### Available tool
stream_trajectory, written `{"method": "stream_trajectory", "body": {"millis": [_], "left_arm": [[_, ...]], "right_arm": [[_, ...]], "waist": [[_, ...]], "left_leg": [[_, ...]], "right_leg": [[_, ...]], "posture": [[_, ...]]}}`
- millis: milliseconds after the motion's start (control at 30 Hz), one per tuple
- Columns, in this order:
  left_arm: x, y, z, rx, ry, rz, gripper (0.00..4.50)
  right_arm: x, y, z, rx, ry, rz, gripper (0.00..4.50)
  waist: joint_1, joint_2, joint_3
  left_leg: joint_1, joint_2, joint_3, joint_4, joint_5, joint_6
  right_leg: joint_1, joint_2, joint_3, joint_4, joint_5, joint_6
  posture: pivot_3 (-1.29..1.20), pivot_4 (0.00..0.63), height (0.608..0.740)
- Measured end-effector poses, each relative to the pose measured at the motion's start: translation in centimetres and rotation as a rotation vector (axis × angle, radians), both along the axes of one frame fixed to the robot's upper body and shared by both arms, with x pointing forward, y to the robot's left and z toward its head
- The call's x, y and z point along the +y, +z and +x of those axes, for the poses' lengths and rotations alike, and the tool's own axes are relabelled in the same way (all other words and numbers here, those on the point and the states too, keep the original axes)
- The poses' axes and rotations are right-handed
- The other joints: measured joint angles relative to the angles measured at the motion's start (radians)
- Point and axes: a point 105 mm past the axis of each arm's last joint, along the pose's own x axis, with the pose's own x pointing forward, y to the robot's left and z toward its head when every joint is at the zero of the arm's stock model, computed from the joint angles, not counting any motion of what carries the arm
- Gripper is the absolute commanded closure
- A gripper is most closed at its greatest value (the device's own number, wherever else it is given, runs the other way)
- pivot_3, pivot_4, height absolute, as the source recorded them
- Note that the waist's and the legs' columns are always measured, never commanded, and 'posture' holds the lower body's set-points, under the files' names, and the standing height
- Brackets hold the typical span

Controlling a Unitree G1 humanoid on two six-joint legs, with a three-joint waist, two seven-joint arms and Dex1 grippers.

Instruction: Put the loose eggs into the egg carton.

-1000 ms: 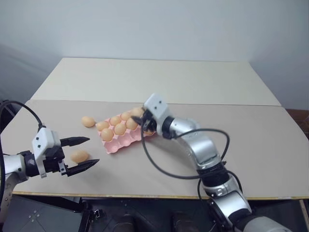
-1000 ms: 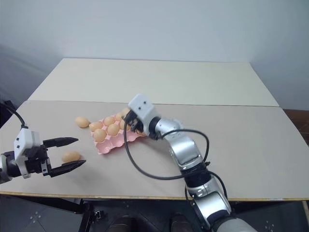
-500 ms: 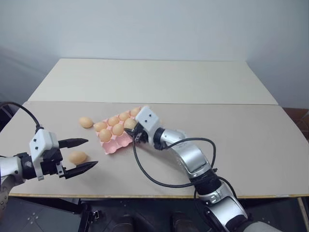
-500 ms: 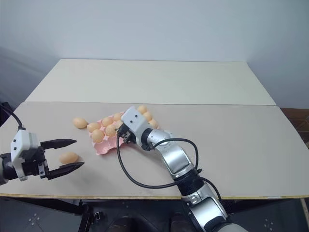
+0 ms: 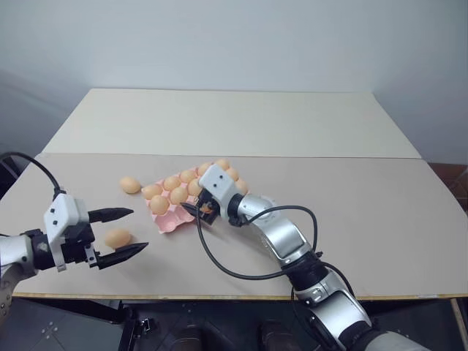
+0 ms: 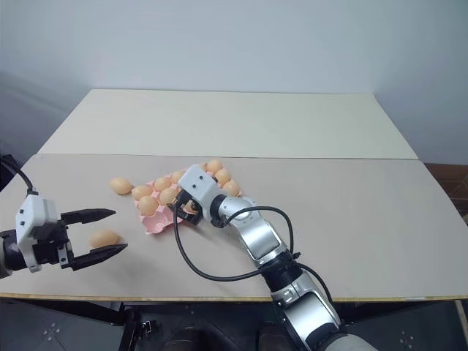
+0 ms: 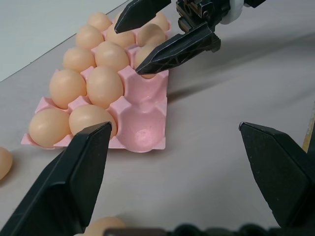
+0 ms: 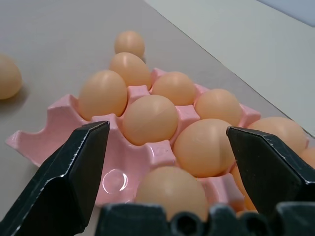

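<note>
Now right pincer [image 7: 147,44] agape over carton [image 7: 142,105]

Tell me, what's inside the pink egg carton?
The egg carton holds many eggs, and one corner cup is empty. The right gripper covers some cups, so I can't count them all.

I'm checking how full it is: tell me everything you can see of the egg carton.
The egg carton is a flat, lidless pink tray of moulded round cups, smooth and glossy in look, lying on the table slanted to its front edge. Tan eggs fill most cups; at least one cup at its near corner is bare. The right gripper, open, hovers over the near row with an egg between its fingers.
</note>
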Motion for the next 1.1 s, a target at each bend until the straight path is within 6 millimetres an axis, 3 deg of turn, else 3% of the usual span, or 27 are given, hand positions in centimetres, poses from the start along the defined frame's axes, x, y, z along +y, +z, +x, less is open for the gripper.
{"method": "stream_trajectory", "body": {"millis": [200,333,567,600,767,1100], "left_arm": [[0.1,0.2,0.4,-0.009,0.002,0.001,0.0],[0.2,0.0,0.3,-0.001,0.003,0.004,0.0],[1.1,-0.6,-0.2,0.019,0.037,0.025,0.0],[1.4,-0.5,-0.4,0.012,0.047,0.028,0.0],[2.0,-0.6,-1.1,0.025,0.076,0.042,0.0],[1.9,-1.0,-2.1,0.047,0.096,0.06,0.0]], "right_arm": [[-0.9,1.9,-0.7,-0.072,0.019,0.0,0.01],[-2.7,2.9,-2.4,-0.074,0.079,-0.03,0.01],[-8.3,2.5,-5.9,-0.014,0.246,-0.239,0.01],[-10.0,2.0,-7.0,0.014,0.283,-0.293,0.01],[-13.2,1.5,-9.1,0.078,0.354,-0.361,0.01],[-14.4,1.9,-10.0,0.071,0.39,-0.384,0.01]], "waist": [[0.0,0.0,0.0],[0.003,0.0,0.0],[0.006,0.0,0.0],[0.01,-0.001,0.0],[0.002,-0.001,0.0],[0.009,-0.002,0.0]], "left_leg": [[0.0,0.0,0.0,0.0,0.0,0.0],[-0.001,0.0,0.0,0.0,0.0,0.0],[0.0,0.0,0.0,0.0,0.0,0.0],[0.0,0.0,0.0,0.0,0.0,0.0],[0.001,0.0,0.0,0.0,0.0,0.0],[0.001,0.0,0.001,0.0,0.0,0.0]], "right_leg": [[0.0,0.0,0.0,0.0,0.0,0.0],[0.0,0.0,0.0,0.0,0.0,0.0],[0.001,0.0,-0.001,-0.001,0.0,0.0],[0.001,0.0,-0.001,-0.003,0.0,0.0],[0.002,0.0,0.0,-0.003,0.0,0.0],[0.002,0.0,0.0,-0.003,0.0,0.0]], "posture": [[0.0,0.15,0.74],[0.0,0.15,0.74],[0.0,0.15,0.74],[0.0,0.15,0.74],[0.0,0.15,0.74],[0.0,0.15,0.74]]}}
